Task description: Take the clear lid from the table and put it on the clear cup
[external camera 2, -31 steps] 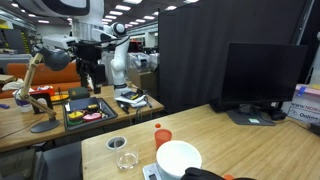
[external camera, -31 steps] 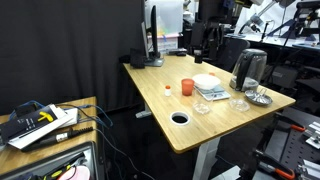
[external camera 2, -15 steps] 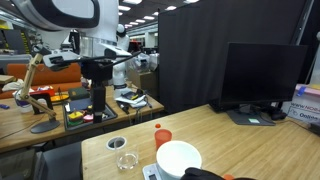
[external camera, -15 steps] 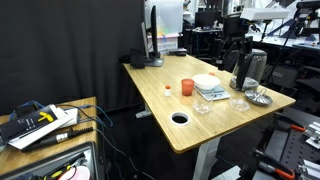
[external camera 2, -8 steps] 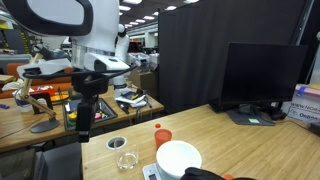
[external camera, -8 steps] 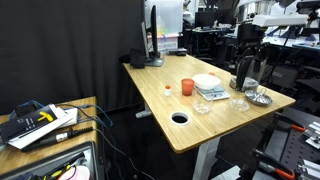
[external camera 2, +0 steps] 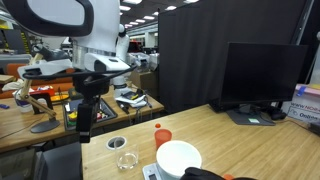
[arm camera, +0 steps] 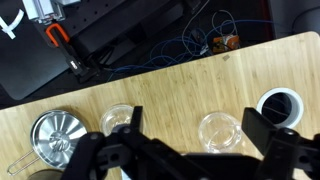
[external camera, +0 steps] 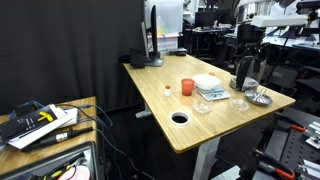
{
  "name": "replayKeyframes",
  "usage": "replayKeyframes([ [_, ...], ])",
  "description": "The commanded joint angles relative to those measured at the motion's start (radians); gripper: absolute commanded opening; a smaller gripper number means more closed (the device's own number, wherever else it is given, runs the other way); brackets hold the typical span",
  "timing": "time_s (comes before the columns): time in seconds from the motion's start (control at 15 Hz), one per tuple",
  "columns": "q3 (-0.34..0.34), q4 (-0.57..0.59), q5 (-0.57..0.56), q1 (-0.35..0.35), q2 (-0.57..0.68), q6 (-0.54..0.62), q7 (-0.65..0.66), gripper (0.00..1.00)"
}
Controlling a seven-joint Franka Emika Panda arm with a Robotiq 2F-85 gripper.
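Observation:
The clear cup [arm camera: 220, 130] stands near the table's front edge, between my fingers in the wrist view. It also shows in both exterior views [external camera: 202, 105] [external camera 2: 126, 160]. The clear lid [arm camera: 117, 118] lies beside the metal dish, behind my left finger; it also shows in an exterior view [external camera: 239, 102]. I cannot be sure which of the two clear pieces is which. My gripper [arm camera: 195, 125] is open and empty, well above the table by the grey jug [external camera: 245, 62] [external camera 2: 84, 118].
A metal dish [arm camera: 52, 135] [external camera: 259, 98] and a tall grey jug [external camera: 248, 70] stand at the table's end. An orange cup [external camera: 187, 88] [external camera 2: 162, 134], a white bowl [external camera: 207, 83] [external camera 2: 178, 158] on a scale and a round cable hole [external camera: 180, 117] [arm camera: 278, 104] are nearby.
Over two seconds the arm swung across to above the jug end of the table. In the last half second it has moved only slightly.

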Motion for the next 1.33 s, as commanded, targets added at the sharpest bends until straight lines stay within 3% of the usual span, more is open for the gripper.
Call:
replayKeyframes([
  [0.0,-0.016,-0.007,0.023,-0.041,0.036,0.046,0.028,1.0],
  [0.53,-0.143,-0.004,0.012,-0.164,0.218,0.164,0.04,1.0],
  [0.6,-0.137,-0.011,0.004,-0.152,0.181,0.134,0.036,1.0],
  [1.27,-0.148,0.01,0.0,-0.162,0.265,0.198,0.067,1.0],
])
